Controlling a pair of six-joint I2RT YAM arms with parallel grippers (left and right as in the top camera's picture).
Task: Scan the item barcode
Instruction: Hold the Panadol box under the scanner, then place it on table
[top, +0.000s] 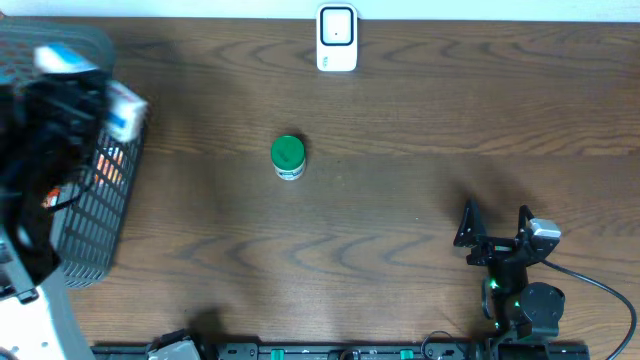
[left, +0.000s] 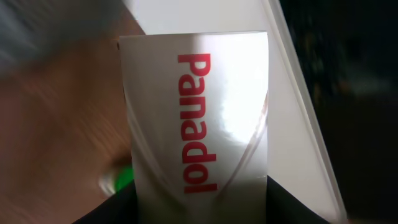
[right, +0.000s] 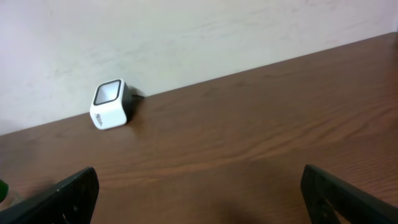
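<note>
My left gripper (top: 100, 100) is shut on a white Panadol box (top: 127, 110), held in the air over the basket at the far left. In the left wrist view the box (left: 199, 118) fills the middle, red lettering facing the camera, its lower end between the dark jaws. No barcode shows on that face. The white barcode scanner (top: 337, 38) stands at the table's far edge, centre; it also shows in the right wrist view (right: 111, 104). My right gripper (top: 495, 228) rests open near the front right, nothing between its fingers (right: 71, 196).
A dark wire basket (top: 100, 200) with more packets sits at the left edge under the left arm. A small green-capped bottle (top: 288, 157) stands mid-table, left of centre, and shows blurred beside the box (left: 123, 177). A pale wall lies behind the scanner.
</note>
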